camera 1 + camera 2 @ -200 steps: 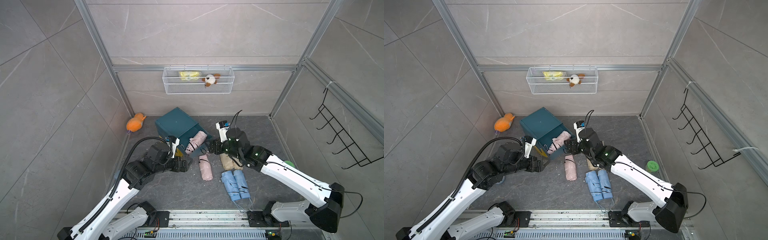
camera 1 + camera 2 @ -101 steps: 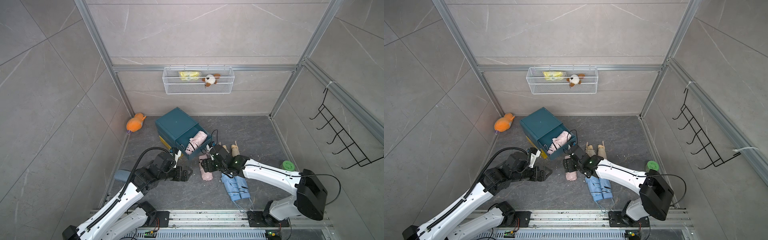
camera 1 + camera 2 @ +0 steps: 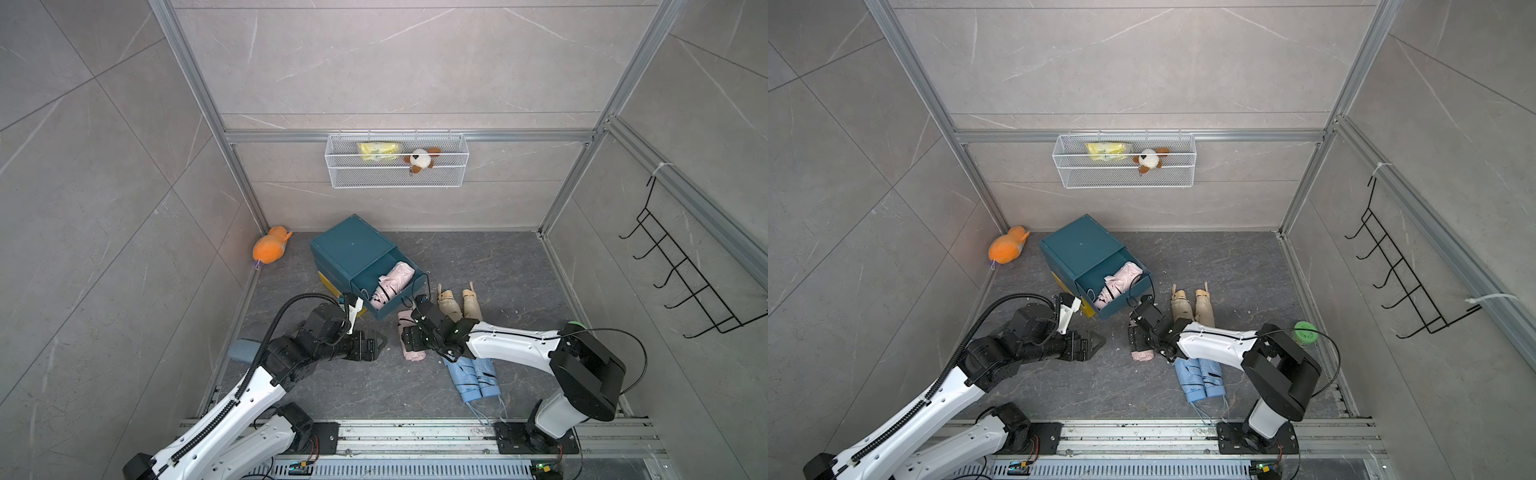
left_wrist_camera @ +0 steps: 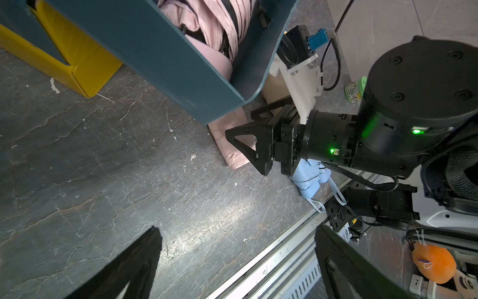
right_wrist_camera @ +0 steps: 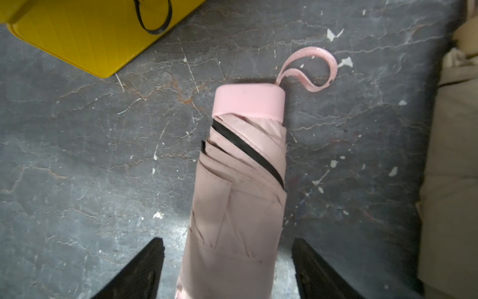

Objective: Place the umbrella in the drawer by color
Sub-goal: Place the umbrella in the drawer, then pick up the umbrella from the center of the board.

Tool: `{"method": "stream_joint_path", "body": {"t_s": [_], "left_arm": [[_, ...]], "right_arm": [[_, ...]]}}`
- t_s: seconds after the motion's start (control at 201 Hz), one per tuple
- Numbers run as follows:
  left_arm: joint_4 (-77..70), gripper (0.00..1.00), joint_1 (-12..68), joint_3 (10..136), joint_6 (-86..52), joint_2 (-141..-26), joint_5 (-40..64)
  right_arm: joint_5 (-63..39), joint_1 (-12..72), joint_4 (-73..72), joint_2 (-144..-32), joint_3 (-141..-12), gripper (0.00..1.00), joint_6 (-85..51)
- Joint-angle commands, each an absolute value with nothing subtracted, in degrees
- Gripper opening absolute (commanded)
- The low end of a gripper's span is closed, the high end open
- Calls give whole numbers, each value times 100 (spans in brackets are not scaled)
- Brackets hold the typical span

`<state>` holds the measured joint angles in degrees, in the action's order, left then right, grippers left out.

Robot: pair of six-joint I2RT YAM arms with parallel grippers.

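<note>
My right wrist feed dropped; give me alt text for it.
A folded pink umbrella lies on the dark floor between the open fingers of the right end effector, a gap on each side. Its strap loops from the capped far end; a yellow drawer corner and a beige umbrella show at the edges.

No legible text, brand or number is found. Print is seen on the label of the green-lidded jar (image 4: 355, 90) and on the yellow packet (image 3: 1108, 150) in the wire basket (image 3: 1125, 179). Neither can be read, as both are too small and blurred.
</note>
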<state>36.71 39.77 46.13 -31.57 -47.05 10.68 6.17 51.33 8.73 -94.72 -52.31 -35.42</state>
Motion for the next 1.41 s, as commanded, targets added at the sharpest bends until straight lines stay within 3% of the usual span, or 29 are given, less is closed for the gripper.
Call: {"method": "stream_joint_path", "body": {"t_s": [0.0,0.408,0.811,1.403], "left_arm": [[3522,96,3999,4561,-3229,-4628,1051],[3560,96,3994,4535,-3248,-4577,1005],[3611,96,4006,4696,-3249,-4656,999],[3476,94,4236,5653,-3220,-5380,1086]], "right_arm": [[695,5166,662,-9666,-5116,81,-3700],[630,5167,413,-9966,-4924,74,-3754],[542,5165,492,-9259,-4592,38,-3715],[1169,5168,2801,-6352,-4756,33,-3318]]}}
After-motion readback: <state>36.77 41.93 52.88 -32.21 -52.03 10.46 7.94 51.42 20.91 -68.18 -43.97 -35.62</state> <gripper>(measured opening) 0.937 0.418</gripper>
